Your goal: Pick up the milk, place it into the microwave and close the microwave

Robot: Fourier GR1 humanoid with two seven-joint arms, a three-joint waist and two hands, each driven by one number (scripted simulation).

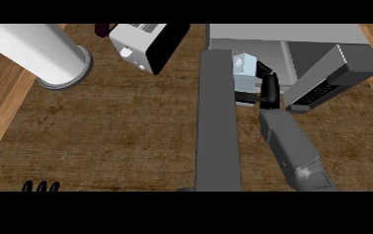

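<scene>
One milk carton [244, 75], one microwave [291, 43], one toaster [146, 45] and one white cylinder [45, 53] on a round base stand on the brown bench [116, 129]. Two hands show. The microwave sits at the bench's far right, its door [218, 124] swung open toward the near edge and seen edge-on as a long grey slab; a second grey panel with a dark vent [328, 77] angles off the microwave's right side. The toaster stands at the far edge near the middle, the cylinder at the far left corner.

The milk carton is at the mouth of the microwave, just right of the door's far end. The right hand [268, 87] is at the carton, black fingers curled round its right and near sides, grey forearm running back to the near edge.

The left hand [40, 186] rests at the near left corner, fingertips up and relaxed, holding nothing.

The bench's middle and left stretch lies open between toaster, cylinder and door.
</scene>
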